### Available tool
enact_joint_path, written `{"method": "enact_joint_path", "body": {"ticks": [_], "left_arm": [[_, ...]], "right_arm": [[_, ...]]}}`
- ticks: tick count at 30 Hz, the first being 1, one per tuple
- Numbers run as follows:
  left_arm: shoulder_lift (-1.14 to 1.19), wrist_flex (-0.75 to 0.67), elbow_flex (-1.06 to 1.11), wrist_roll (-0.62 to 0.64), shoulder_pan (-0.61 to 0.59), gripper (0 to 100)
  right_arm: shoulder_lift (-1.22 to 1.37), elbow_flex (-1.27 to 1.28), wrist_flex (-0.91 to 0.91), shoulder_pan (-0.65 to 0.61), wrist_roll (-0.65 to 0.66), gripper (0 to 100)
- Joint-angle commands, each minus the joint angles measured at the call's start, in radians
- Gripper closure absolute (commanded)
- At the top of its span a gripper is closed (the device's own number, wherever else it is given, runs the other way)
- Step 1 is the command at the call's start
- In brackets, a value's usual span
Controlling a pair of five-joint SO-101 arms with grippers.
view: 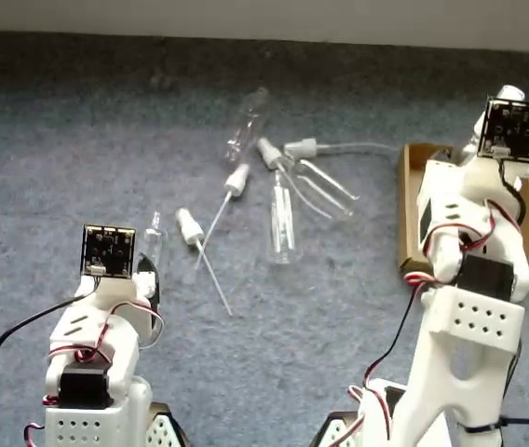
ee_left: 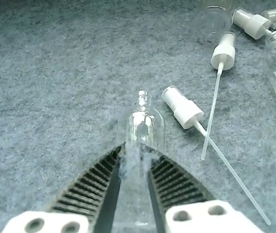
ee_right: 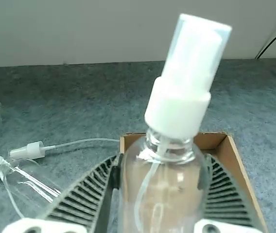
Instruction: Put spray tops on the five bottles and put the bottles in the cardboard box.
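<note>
**Desk:** What do we hold at this point?

**Field:** Our right gripper (ee_right: 162,160) is clamped on a clear plastic bottle (ee_right: 163,196) fitted with a white spray top (ee_right: 184,92). It stands upright over the open brown cardboard box (ee_right: 228,145). Our left gripper (ee_left: 135,156) is closed and empty above an uncapped clear bottle (ee_left: 145,127) lying on the grey carpet (ee_left: 55,73) (two loose white spray tops (ee_left: 181,108) with long dip tubes lie just beside it).

**Desk:** Where could we slip?

**Field:** As we judge it, letting go from this height could tip the capped bottle against the box wall. On the left, the smooth round bottle may roll away from the fingers, and its neck could sweep the nearby tubes aside.
</note>
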Motion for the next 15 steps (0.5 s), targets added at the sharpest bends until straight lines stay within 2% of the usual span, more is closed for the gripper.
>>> {"method": "enact_joint_path", "body": {"ticks": [1,7,15], "left_arm": [[-0.001,0.003,-0.031,-0.008,0.027,100],[-0.001,0.003,-0.031,-0.009,0.027,100],[-0.001,0.003,-0.030,-0.009,0.027,100]], "right_arm": [[0.054,-0.065,-0.077,0.025,0.009,79.7],[0.180,-0.081,-0.145,0.041,0.009,79.7],[0.415,-0.309,-0.140,0.081,0.009,79.7]]}}
